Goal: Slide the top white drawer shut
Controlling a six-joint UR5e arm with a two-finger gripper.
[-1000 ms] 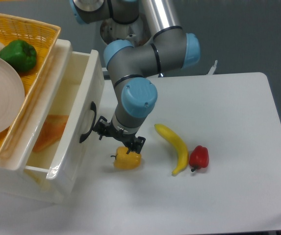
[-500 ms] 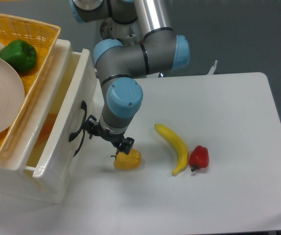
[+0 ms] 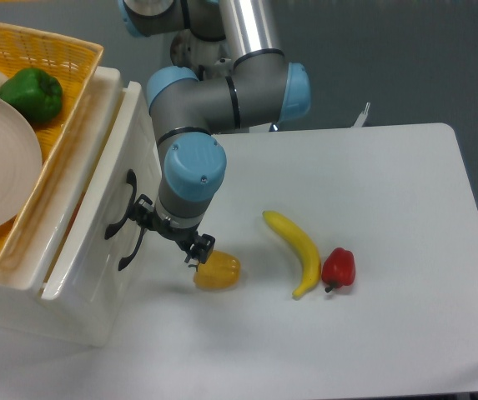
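Pushing left: gripper (image 3: 170,236) sat against front panel of top drawer (image 3: 97,217), beside black handle (image 3: 122,218). Drawer lay left of gripper, nearly shut, narrow gap left. Finger state: open. Push axis ran leftward.

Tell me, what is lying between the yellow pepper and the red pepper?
The banana lies between the yellow pepper and the red pepper, curving across the white table. The fixed camera view shows it. It appears to touch the red pepper.
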